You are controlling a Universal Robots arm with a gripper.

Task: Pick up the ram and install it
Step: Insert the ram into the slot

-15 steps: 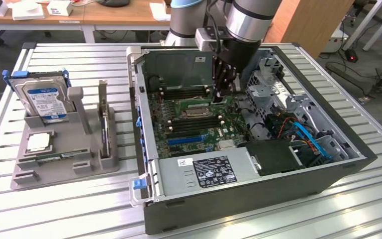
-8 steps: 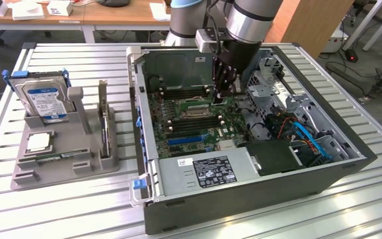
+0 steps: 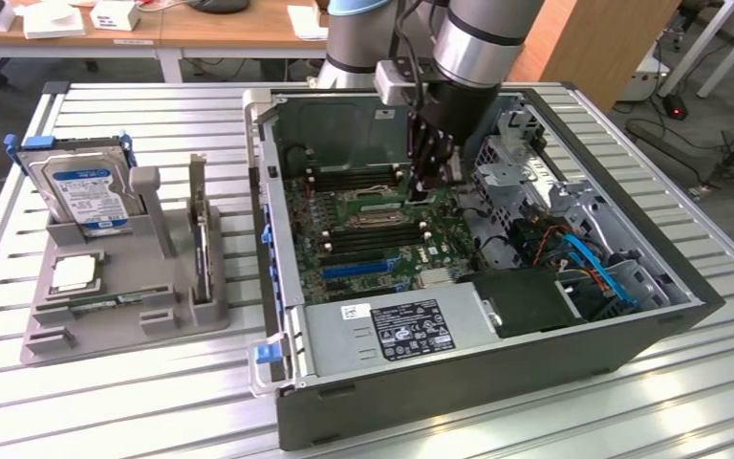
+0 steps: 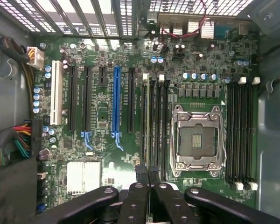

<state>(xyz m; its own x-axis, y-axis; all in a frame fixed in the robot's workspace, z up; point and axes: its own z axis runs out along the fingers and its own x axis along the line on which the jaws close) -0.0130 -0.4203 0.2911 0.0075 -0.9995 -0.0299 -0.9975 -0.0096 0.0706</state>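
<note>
The ram [image 4: 146, 122] appears edge-on in the wrist view as a thin pale strip standing in line with the memory slots just beside the CPU socket [image 4: 196, 142], on the side of the socket that faces the long blue expansion slot [image 4: 116, 102]. It is held in the air above that bank, not yet in a slot.

One end of the strip runs straight into the gripper [image 4: 148, 176]. The jaws are drawn almost together with only a sliver between the black fingertips [image 4: 140, 174], and they seem to be pinching the stick by its flat faces.

In the exterior view the gripper [image 3: 416, 194] hangs upright inside the open computer case [image 3: 495, 378], its tips low over the motherboard [image 3: 341, 253] close to the CPU socket [image 3: 370, 208]. The power supply [image 3: 393, 330] lies beyond the socket toward the near wall of the case.

Well apart from the socket, outside the case at the exterior view's left, a grey holder tray [image 3: 176, 320] carries a silver hard drive [image 3: 87, 191] with a blue label and a dark upright card [image 3: 198, 225].
</note>
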